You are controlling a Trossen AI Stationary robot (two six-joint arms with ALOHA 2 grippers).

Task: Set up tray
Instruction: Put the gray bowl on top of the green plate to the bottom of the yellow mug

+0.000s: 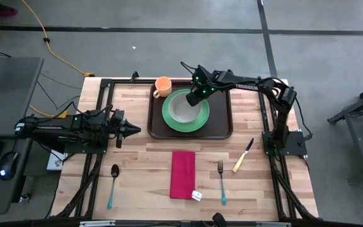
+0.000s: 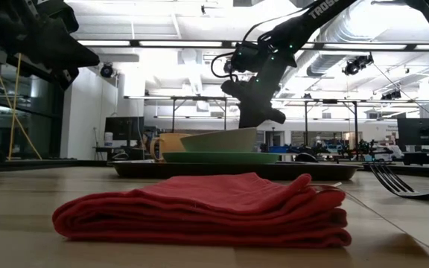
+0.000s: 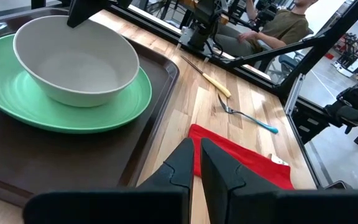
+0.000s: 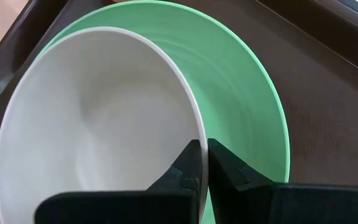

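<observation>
From above, the tray (image 1: 223, 128) sits at the far middle of the table (image 1: 144, 164). A green plate (image 1: 200, 118) lies on it, with a white bowl (image 1: 183, 108) on the plate and an orange cup (image 1: 163, 86) at the tray's far left corner. The right gripper (image 1: 194, 96) hangs over the bowl's rim. The left gripper (image 1: 133, 130) waits just left of the tray, pointing at it. A red napkin (image 1: 183, 174), a spoon (image 1: 113, 185), a fork (image 1: 221, 180) and a knife (image 1: 242, 156) lie on the bare wood. I think the bowl step is about over, and one of these is next.

From table height, the right gripper (image 2: 255, 113) points down, right over the bowl (image 2: 220, 139). The napkin (image 2: 207, 208) fills the front.

From the left wrist, the left gripper (image 3: 196, 157) has its fingers almost together, with only a thin gap and nothing in it. Past them are the napkin (image 3: 241, 158), the fork (image 3: 244, 114) and the knife (image 3: 210, 73). A person sits far behind the table.

From the right wrist, the right gripper (image 4: 202, 157) has its fingers pressed together right at the bowl's (image 4: 98, 124) rim. I cannot tell if the rim is pinched between them or if they just sit over it. Next, this arm likely needs to lift clear, then reach for the napkin or the fork.
</observation>
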